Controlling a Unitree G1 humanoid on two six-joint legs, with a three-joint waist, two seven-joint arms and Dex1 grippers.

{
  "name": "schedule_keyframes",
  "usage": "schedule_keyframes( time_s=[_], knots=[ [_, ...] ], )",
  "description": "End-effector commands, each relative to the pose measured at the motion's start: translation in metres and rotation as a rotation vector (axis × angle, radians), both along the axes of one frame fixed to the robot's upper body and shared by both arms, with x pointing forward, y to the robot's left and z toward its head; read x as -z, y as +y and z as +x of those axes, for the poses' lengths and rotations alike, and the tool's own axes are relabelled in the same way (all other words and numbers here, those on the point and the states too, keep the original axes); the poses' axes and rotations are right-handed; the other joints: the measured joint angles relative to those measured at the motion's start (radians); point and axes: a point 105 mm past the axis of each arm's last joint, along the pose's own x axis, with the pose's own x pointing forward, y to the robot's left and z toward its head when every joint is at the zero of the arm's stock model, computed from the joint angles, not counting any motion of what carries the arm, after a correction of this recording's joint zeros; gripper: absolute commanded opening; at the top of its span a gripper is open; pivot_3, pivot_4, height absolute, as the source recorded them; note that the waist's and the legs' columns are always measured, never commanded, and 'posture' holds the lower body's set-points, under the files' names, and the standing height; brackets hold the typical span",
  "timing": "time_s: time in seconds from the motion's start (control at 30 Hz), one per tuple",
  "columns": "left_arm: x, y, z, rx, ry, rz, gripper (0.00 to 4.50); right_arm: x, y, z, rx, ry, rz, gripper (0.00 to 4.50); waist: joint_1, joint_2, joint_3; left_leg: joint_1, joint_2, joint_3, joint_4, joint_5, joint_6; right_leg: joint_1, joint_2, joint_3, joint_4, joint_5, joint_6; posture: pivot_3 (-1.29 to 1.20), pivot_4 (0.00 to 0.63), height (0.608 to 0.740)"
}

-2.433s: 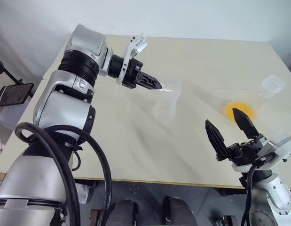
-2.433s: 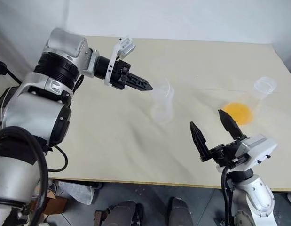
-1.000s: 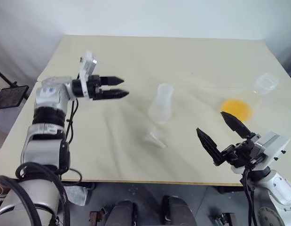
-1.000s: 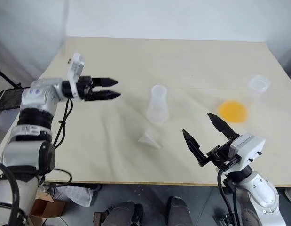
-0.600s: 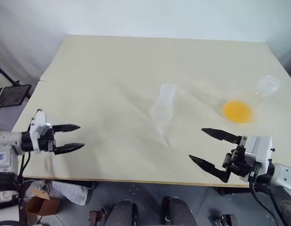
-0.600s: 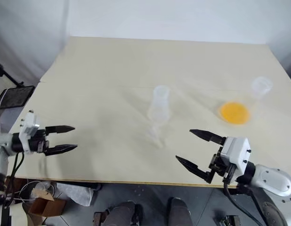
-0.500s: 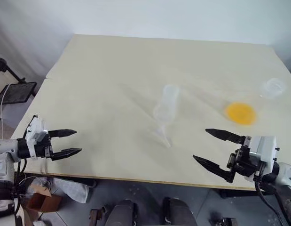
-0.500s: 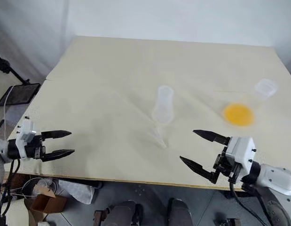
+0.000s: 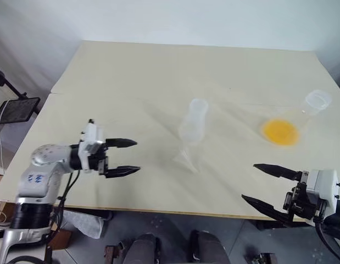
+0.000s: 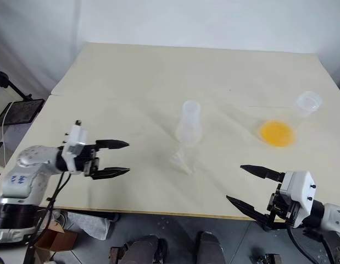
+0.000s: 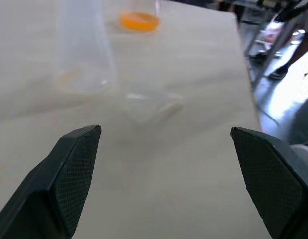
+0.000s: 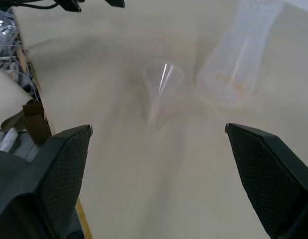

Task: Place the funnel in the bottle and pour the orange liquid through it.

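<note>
— Over the near left part of the surface [image 9: 131, 71], what is the left gripper [image 9: 128, 157] doing?

— It hangs level, its two black fingers spread wide, nothing between them. It points across toward the funnel [image 9: 186, 159] and touches nothing.

— And the right gripper [image 9: 267, 186]?

— Down at the near right edge of the surface, fingers just as wide apart, also empty. It points inward, toward the middle of the surface, well apart from every piece of glassware.

— Where is the funnel, then?

— Lying on its side on the surface, just in front of the bottle [image 9: 193, 121] (it is clear and hard to pick out against the cream top). In the left wrist view [image 11: 150, 102] it lies between the two fingers' lines of sight, with the bottle's base close by. Whether it touches the bottle I cannot tell.

— The bottle itself?

— Standing upright near the middle of the surface, mouth up, with no liquid visible inside and the funnel not in its neck.

— And the orange liquid [image 9: 280, 131]?

— Pooled in the broad bottom of the wide-mouthed flask [image 9: 316, 102], which stands toward the right side of the surface, well apart from the bottle. The left wrist view catches that same orange [image 11: 139, 21] beyond the bottle.
</note>
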Motion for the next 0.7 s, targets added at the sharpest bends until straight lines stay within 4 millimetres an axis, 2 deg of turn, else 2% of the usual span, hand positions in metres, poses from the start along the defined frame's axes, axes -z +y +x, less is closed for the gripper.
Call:
schedule_keyframes(
  time_s=[0.03, 0.2, 0.37, 0.7],
  knots=[
    [0.010, -0.016, 0.004, 0.052, 0.045, 0.037, 4.45, -0.010, 0.004, -0.005, 0.015, -0.051, -0.005, 4.50, -0.004, 0.000, 0.000, 0.001, 0.000, 0.001, 0.000, 0.000, 0.000, 0.000, 0.000, 0.000, 0.000, 0.000, 0.000, 0.00, 0.150, 0.740],
    [0.023, -0.042, 0.011, 0.109, 0.060, 0.066, 4.45, -0.009, 0.008, -0.010, 0.050, -0.053, 0.011, 4.50, 0.000, 0.000, 0.000, 0.001, 0.001, 0.002, 0.000, 0.000, 0.000, 0.000, 0.001, 0.001, 0.000, 0.000, 0.000, 0.00, 0.150, 0.740],
    [0.029, -0.059, 0.014, 0.130, 0.070, 0.049, 4.45, -0.007, 0.014, -0.012, 0.069, -0.054, 0.020, 4.50, 0.003, 0.000, 0.000, 0.000, 0.001, 0.001, 0.001, 0.000, 0.000, 0.000, 0.001, 0.001, -0.001, 0.000, 0.000, 0.00, 0.150, 0.740],
    [0.036, -0.080, 0.026, 0.144, 0.059, 0.037, 4.45, -0.007, 0.018, -0.014, 0.098, -0.061, 0.030, 4.50, 0.003, 0.000, 0.000, 0.000, 0.001, 0.001, 0.001, 0.000, 0.000, 0.000, 0.001, 0.000, -0.001, 0.000, 0.000, 0.00, 0.150, 0.740]
  ],
)
